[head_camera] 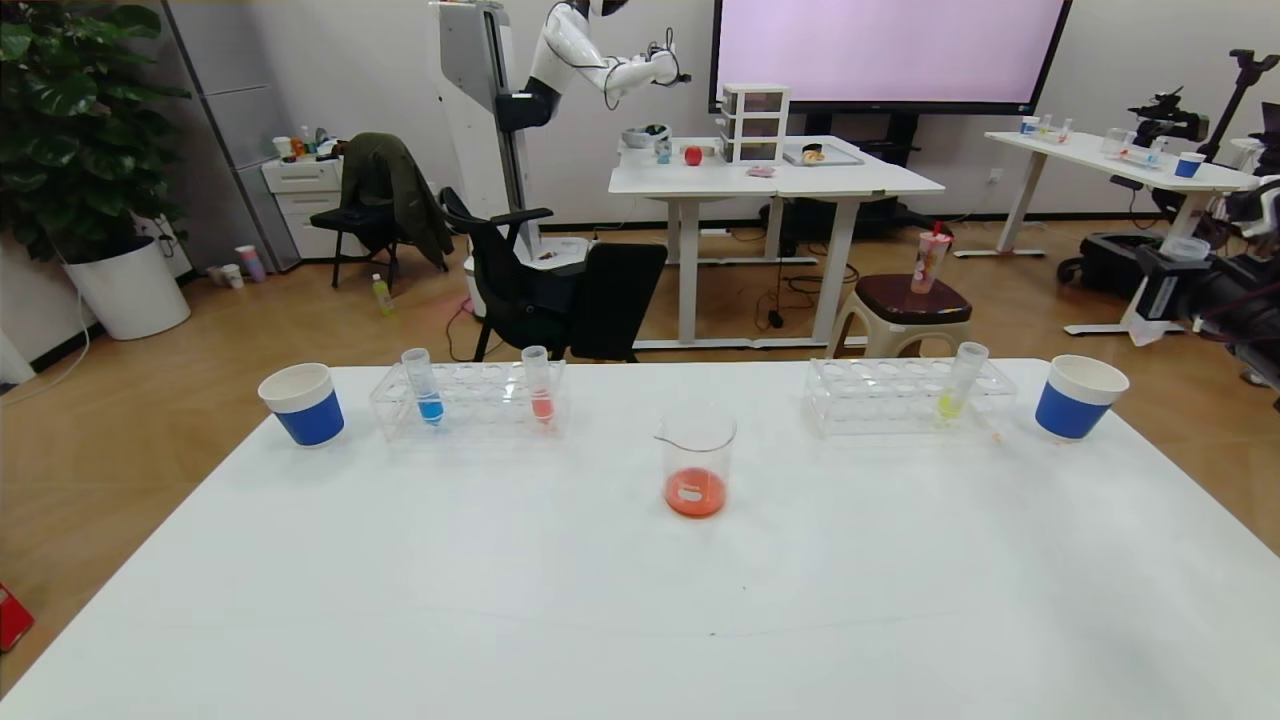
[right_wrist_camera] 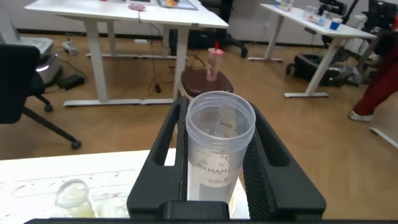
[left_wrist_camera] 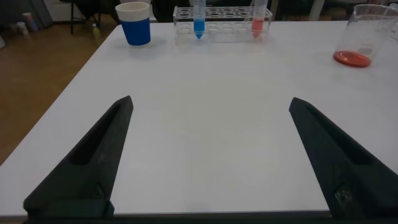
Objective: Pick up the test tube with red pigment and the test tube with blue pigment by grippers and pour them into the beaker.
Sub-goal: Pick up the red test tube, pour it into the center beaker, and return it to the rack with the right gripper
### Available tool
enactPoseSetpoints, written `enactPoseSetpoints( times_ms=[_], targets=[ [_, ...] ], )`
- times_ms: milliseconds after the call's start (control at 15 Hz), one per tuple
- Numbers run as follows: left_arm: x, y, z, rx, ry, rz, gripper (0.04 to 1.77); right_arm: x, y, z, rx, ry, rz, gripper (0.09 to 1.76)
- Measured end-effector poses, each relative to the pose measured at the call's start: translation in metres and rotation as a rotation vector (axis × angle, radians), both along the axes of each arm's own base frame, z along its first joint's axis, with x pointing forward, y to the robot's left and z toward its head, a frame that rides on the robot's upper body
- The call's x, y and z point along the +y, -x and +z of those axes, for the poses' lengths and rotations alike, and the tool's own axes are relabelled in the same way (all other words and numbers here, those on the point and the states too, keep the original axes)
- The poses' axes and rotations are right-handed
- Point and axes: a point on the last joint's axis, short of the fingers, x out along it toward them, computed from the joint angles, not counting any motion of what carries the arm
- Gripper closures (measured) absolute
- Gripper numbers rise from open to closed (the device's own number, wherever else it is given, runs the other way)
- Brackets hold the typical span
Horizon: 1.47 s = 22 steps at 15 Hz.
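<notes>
Two blue-banded paper cups (head_camera: 302, 403) (head_camera: 1078, 396), two clear racks (head_camera: 470, 398) (head_camera: 905, 393), yellow-green tube (head_camera: 958, 382)

The tabletop (head_camera: 500, 600) is a smooth white surface with a matt, faintly satin finish. The beaker (head_camera: 696, 465), centre of the head view, looks like clear glossy glass. The two racks (head_camera: 470, 400) in the upper part of that view are transparent glossy plastic, and the tubes in them, including the test tube with blue pigment (head_camera: 424, 385), look like clear smooth plastic. The paper cups (head_camera: 303, 403) at upper left and upper right look like matt white paper with a blue band. The left claw (left_wrist_camera: 211, 155) has matt black plastic-looking fingers (left_wrist_camera: 93, 168). The right claw (right_wrist_camera: 217, 180) is likewise matt black, closed around a clear plastic tube (right_wrist_camera: 219, 143) printed with lettering. The floor (head_camera: 120, 440) looks like smooth wood laminate.
</notes>
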Motion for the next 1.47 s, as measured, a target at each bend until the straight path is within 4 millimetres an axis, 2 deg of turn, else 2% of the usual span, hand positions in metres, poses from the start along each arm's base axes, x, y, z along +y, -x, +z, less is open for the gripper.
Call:
enactPoseSetpoints(
  times_ms=[200, 467, 733, 1267, 1333, 1400, 1467],
  targets=[
    [0.0, 0.0, 0.0, 0.0, 0.0, 0.0, 0.06, -0.024, -0.012, -0.017, 0.015, -0.005, -0.046, 1.34],
    [0.0, 0.0, 0.0, 0.0, 0.0, 0.0, 0.06, -0.04, -0.035, -0.047, -0.002, -0.001, -0.063, 1.34],
    [0.0, 0.0, 0.0, 0.0, 0.0, 0.0, 0.06, -0.039, -0.052, -0.081, 0.022, -0.014, -0.046, 1.34],
    [0.0, 0.0, 0.0, 0.0, 0.0, 0.0, 0.06, -0.034, -0.057, -0.109, 0.077, -0.074, -0.028, 1.34],
    [0.0, 0.0, 0.0, 0.0, 0.0, 0.0, 0.06, -0.034, -0.057, -0.111, 0.083, -0.078, -0.028, 1.31],
    [0.0, 0.0, 0.0, 0.0, 0.0, 0.0, 0.06, -0.034, -0.057, -0.112, 0.085, -0.078, -0.027, 1.14],
    [0.0, 0.0, 0.0, 0.0, 0.0, 0.0, 0.06, -0.034, -0.057, -0.112, 0.084, -0.078, -0.028, 0.83]
  ],
)
